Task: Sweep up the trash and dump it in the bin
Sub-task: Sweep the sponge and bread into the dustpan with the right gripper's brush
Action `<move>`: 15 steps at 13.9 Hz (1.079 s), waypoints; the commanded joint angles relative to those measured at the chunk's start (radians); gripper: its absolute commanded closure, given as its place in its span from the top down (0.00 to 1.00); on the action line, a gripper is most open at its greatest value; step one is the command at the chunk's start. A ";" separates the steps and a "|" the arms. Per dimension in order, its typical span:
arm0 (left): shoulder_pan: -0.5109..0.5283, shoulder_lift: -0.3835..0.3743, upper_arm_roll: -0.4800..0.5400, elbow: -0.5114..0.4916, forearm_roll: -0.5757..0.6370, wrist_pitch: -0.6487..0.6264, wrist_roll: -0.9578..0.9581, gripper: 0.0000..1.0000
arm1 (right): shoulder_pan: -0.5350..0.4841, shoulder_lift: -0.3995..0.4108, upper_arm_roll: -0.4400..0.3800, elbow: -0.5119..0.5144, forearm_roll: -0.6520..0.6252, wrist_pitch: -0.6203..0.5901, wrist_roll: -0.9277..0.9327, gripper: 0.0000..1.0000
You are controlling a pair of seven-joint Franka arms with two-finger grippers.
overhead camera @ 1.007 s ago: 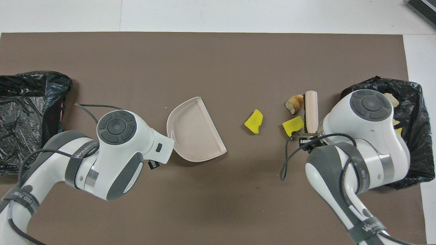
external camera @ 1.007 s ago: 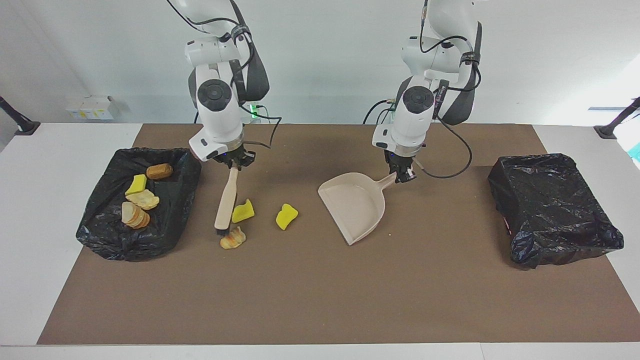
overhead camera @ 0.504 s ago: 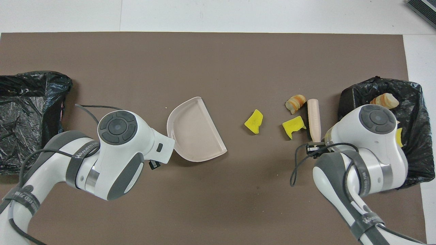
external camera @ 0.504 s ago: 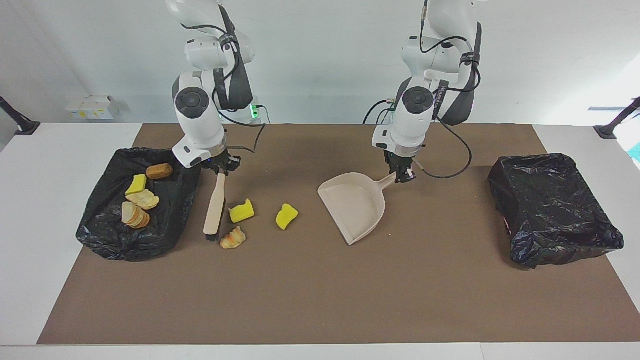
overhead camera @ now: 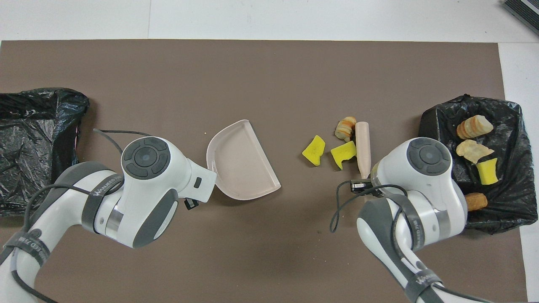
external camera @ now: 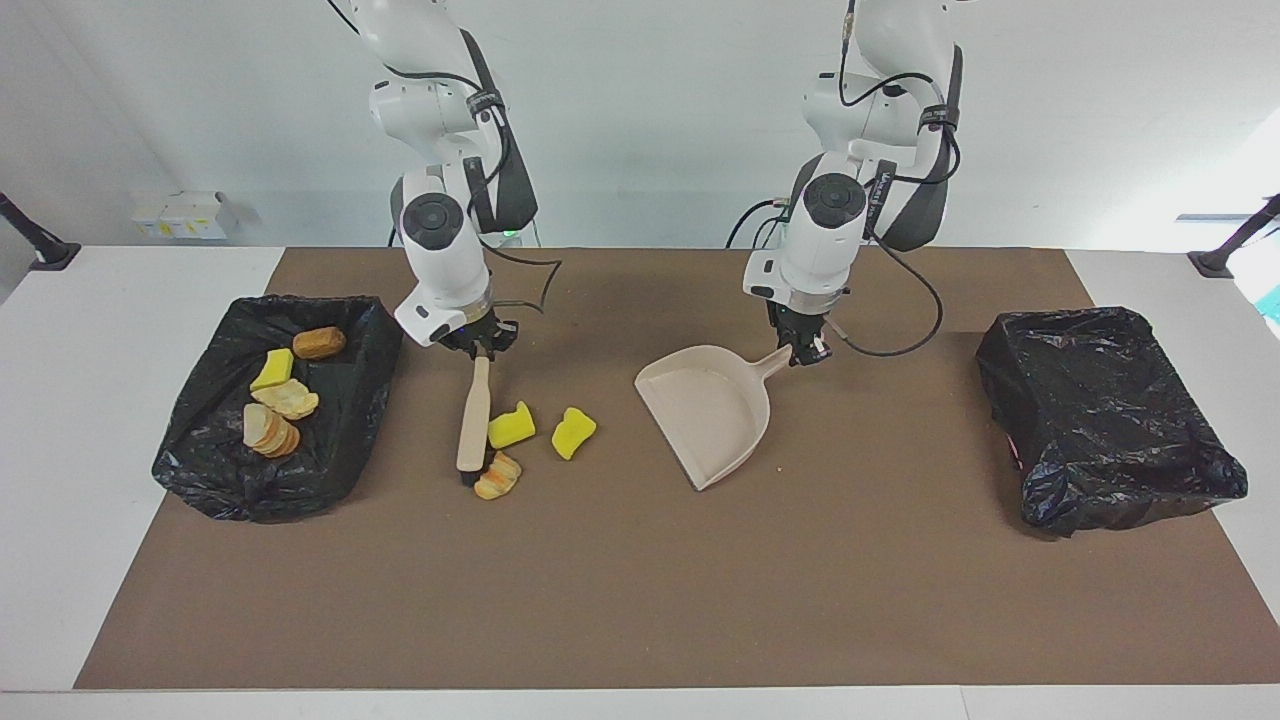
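- Beige plastic fills both hands. The right gripper (external camera: 478,345) is clenched on the handle of the brush (external camera: 473,415), whose black bristles rest on the mat. The left gripper (external camera: 805,352) is clamped on the handle of the dustpan (external camera: 710,415), which lies flat with its mouth toward the scraps.
- Clock directions are read from overhead, with twelve pointing away from the robots. The loose trash (external camera: 512,425) lies at three o'clock of the dustpan and well apart from it: two yellow chunks and one striped bread-like piece (external camera: 497,477). The brush head touches, or all but touches, the nearer yellow chunk and the bread-like piece.
- I judge these scraps light and soft. The yellow ones look spongy, so they may tumble or bounce rather than slide. They are too small and irregular to pinch well, so pushing them low with the bristles suits them better.
- At three o'clock of the brush, a black-lined bin (external camera: 215,470) holds four more scraps. A second bin (external camera: 1110,420) stands at nine o'clock of the dustpan.
- A brown mat (external camera: 640,580) covers the white table (external camera: 100,400). It looks flat and matte, and seems to offer some drag.
- Pale walls close the room.
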 commanded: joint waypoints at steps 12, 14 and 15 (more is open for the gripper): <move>-0.018 -0.004 0.011 -0.020 0.011 0.032 -0.026 0.00 | 0.363 0.173 0.005 0.265 0.268 0.006 0.122 0.00; -0.018 -0.004 0.011 -0.020 0.011 0.032 -0.026 0.00 | 0.373 0.164 0.005 0.252 0.284 -0.013 0.076 0.00; -0.018 -0.004 0.011 -0.020 0.011 0.032 -0.031 0.00 | 0.373 0.162 0.005 0.252 0.284 -0.021 0.053 0.00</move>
